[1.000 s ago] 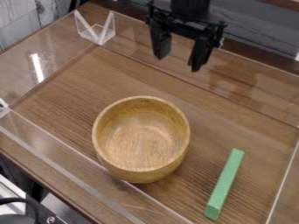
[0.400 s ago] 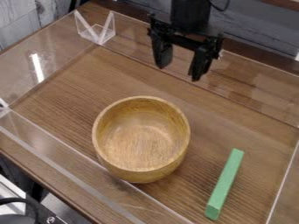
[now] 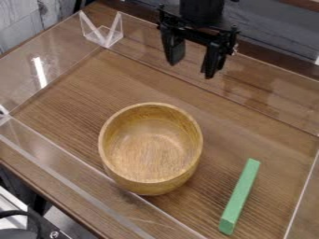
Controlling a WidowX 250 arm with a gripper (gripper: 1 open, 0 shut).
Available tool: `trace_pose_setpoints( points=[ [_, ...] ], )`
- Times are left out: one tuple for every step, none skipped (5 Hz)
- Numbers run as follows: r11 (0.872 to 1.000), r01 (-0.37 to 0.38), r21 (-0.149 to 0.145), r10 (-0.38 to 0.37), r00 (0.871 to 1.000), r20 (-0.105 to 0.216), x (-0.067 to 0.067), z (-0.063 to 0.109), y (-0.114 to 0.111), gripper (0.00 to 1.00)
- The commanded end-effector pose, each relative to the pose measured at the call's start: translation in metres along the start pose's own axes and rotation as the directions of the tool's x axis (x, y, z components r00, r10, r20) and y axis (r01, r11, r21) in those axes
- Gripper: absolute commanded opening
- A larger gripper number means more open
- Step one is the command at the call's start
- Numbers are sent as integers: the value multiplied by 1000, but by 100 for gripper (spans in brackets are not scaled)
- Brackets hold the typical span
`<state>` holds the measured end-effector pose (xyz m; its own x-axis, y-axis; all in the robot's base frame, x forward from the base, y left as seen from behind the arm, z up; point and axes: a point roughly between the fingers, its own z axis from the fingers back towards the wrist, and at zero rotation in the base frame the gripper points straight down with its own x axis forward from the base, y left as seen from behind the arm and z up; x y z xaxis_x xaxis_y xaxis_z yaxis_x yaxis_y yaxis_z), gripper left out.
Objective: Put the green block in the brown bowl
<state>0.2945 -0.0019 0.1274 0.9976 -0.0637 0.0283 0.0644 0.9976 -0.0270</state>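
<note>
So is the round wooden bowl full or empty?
Empty. The round light-brown wooden bowl shows only bare wood inside; the long green block lies on the table beside it.

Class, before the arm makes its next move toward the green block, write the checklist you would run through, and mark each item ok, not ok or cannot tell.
1. Gripper open and empty: ok.
2. Green block lying flat on the table, nothing on top of it: ok.
3. Bowl upright and empty: ok.
4. Block clear of the bowl, not touching: ok.
5. Gripper above the block: not ok, it hangs at the far side of the table.
</note>
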Motion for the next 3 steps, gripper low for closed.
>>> trace_pose_setpoints(
  points=[
    [1000,1,1,-1,997,79,3,17,3,100],
    [1000,1,-4,-1,996,92,5,17,4,100],
    [1000,3,-8,-2,995,103,7,16,5,100]
  ],
)
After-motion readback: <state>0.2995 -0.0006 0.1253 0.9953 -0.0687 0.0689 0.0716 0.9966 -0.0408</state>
